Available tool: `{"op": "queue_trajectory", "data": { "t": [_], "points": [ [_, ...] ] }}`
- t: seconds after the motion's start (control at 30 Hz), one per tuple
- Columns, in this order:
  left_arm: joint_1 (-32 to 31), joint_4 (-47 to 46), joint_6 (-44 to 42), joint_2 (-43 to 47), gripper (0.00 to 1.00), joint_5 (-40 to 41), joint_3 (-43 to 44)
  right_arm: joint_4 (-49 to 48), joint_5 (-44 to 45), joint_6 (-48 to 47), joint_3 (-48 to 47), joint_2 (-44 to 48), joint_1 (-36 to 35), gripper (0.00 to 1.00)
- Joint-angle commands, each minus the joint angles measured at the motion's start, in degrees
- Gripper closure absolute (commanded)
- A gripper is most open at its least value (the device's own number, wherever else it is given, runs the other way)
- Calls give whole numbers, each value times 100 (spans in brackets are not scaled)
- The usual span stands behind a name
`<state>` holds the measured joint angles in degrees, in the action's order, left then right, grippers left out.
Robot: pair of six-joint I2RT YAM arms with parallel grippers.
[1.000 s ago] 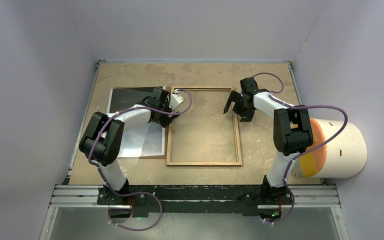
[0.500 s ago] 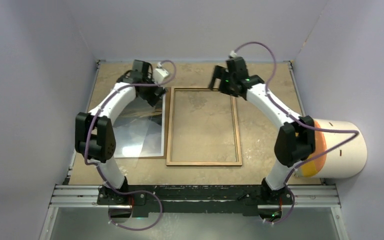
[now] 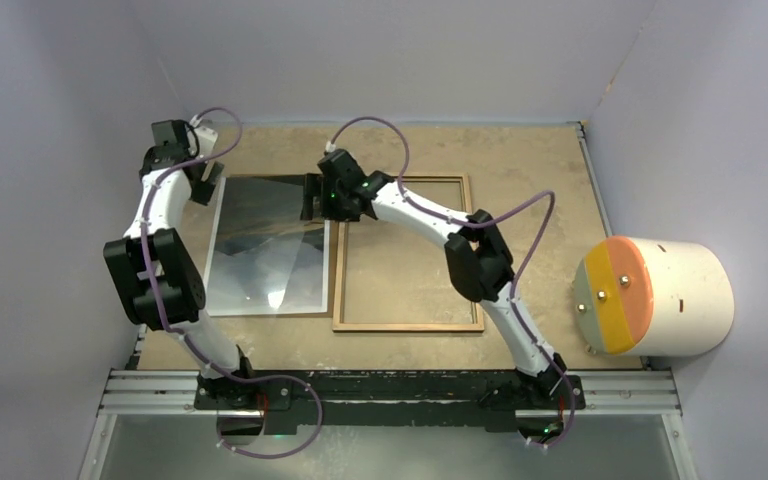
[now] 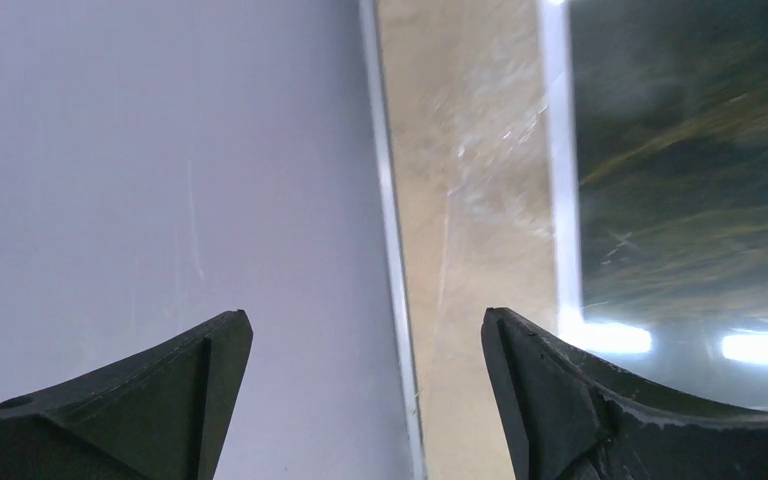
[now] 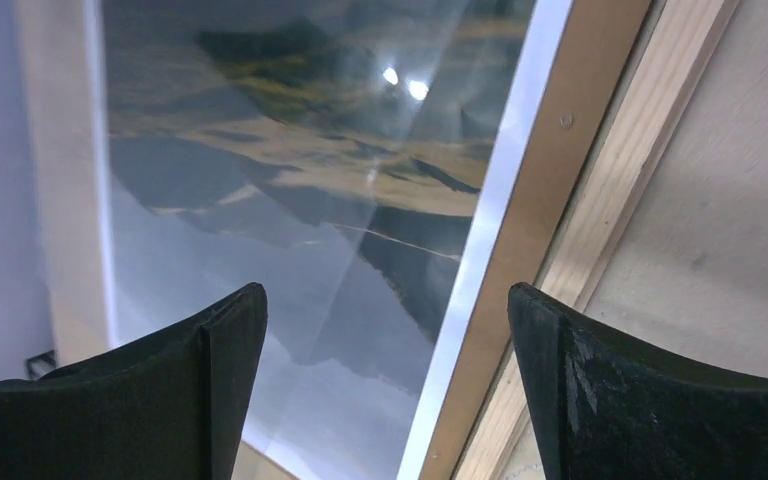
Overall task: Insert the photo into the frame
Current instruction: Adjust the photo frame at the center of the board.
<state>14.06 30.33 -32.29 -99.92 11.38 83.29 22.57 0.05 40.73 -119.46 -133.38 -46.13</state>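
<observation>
on the tan bench (image 3: 520, 150) the frame (image 3: 410, 325) lay flat, light wood side up. just beside it at 9 o'clock lay the photo (image 3: 260, 260), glossy, face up: dim grey-green misty mountains, white border, glare streaks. left fingers (image 4: 190, 390) gaped empty by its 11 o'clock corner; right fingers (image 5: 210, 370) gaped empty over its 1 o'clock corner.

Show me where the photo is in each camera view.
Top external: photo lies left of centre, right beside the frame.
Left wrist: photo fills the right side, dark and glossy.
Right wrist: photo covers the left and centre.
Shared landmark: the photo's white border.
</observation>
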Motion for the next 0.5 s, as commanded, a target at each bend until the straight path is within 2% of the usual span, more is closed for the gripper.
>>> {"op": "queue_trajectory", "data": {
  "t": [0.0, 0.13, 0.47],
  "points": [
    [128, -781, -410, 256, 10, 726, -605, 220, 6, 375, -245, -237, 47, 9],
    [301, -1117, -646, 257, 10, 1025, -943, 398, -235, 342, -197, -464, 57, 9],
    [510, -2461, -635, -199, 13, 1676, -1429, 743, 435, 131, -12, -399, 163, 14]
  ]
}}
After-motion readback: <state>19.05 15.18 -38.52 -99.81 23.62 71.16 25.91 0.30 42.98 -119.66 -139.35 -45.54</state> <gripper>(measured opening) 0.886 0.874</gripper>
